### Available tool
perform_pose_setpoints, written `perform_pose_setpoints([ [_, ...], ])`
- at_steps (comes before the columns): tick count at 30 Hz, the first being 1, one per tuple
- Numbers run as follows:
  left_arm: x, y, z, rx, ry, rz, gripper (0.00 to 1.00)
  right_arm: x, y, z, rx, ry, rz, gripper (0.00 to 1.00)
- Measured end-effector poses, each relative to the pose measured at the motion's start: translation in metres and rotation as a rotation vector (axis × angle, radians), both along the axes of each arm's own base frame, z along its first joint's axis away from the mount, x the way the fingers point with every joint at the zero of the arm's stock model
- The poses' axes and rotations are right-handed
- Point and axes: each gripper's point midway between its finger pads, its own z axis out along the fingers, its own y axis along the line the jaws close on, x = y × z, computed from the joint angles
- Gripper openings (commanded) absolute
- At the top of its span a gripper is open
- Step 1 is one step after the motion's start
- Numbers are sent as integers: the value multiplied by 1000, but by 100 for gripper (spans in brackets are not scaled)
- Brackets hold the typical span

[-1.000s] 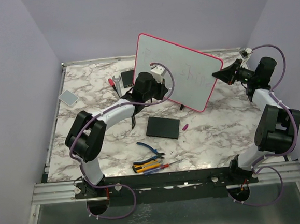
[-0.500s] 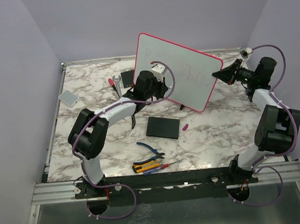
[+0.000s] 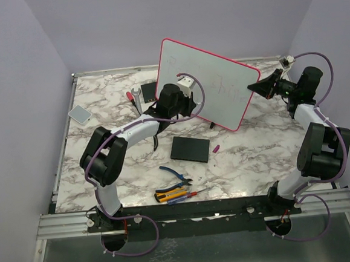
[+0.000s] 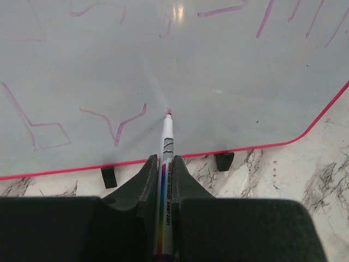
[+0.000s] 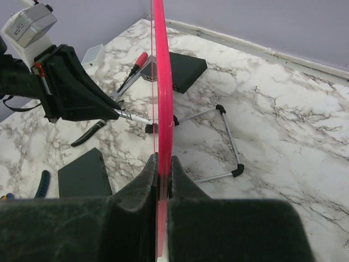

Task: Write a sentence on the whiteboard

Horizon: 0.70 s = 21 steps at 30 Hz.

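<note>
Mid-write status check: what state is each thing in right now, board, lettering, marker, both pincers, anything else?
whiteboard, standing tilted, right edge clamped.
sentence, faint pink strokes on the board.
marker, uncapped, tip at the board surface.
left pincer, shut on marker.
right pincer, shut on whiteboard frame.
black slab, lying flat, untouched.

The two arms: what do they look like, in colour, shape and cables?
Both the left arm and the right arm have white links between bulky black joints, with a thin purple cable looping along each. The left gripper and right gripper have matte black wedge-shaped fingers.
</note>
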Motion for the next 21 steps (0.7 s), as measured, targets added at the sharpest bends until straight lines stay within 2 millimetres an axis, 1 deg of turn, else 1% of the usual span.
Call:
perform_pose_setpoints([
  [11, -6, 8, -24, 48, 31, 2, 0, 0, 0, 0, 0, 0, 0, 1],
  [21, -6, 8, -25, 52, 32, 2, 0, 0, 0, 0, 0, 0, 0, 1],
])
